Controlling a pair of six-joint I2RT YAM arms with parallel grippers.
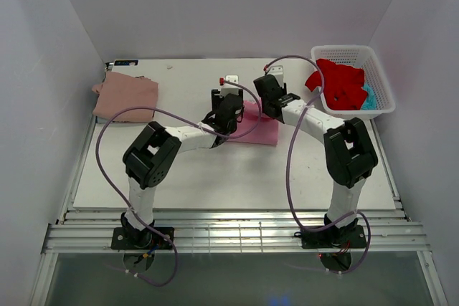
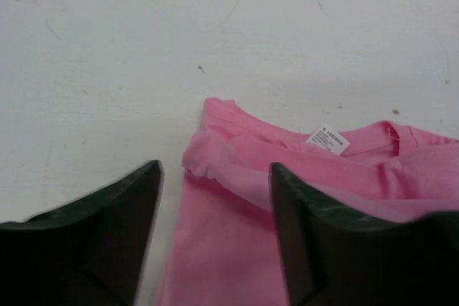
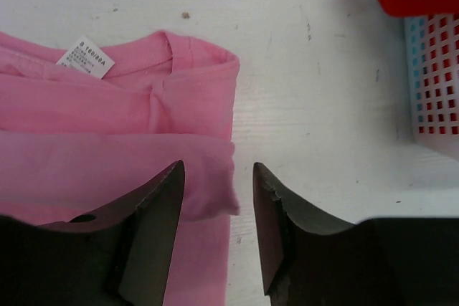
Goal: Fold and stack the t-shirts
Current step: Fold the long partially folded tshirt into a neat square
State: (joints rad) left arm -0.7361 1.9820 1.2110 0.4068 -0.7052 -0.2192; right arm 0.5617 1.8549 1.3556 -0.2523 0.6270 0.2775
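my left gripper (image 2: pixel 215 170) stands open over the 9 o'clock edge of the bright pink soft cotton t-shirt (image 2: pixel 229 249), holding nothing. my right gripper (image 3: pixel 216 170) is open too and empty, straddling the shirt's 3 o'clock edge. the shirt lies partly folded on the white table (image 1: pixel 237 177) at 12 o'clock from my bases, with its small white neck label (image 2: pixel 328 140) showing. the top flap sits loose and puckered at both edges. if i lift away carelessly, i think a fingertip could snag that flap and drag the fold open. pinching only the top layer would let the rest sag out on the way to the folded dusty rose t-shirt (image 1: pixel 125 96) at 10 o'clock. the red t-shirt (image 1: pixel 337 82) and the teal one (image 1: pixel 368 98) wait in the white latticed plastic basket (image 1: pixel 351 49) at 2 o'clock.
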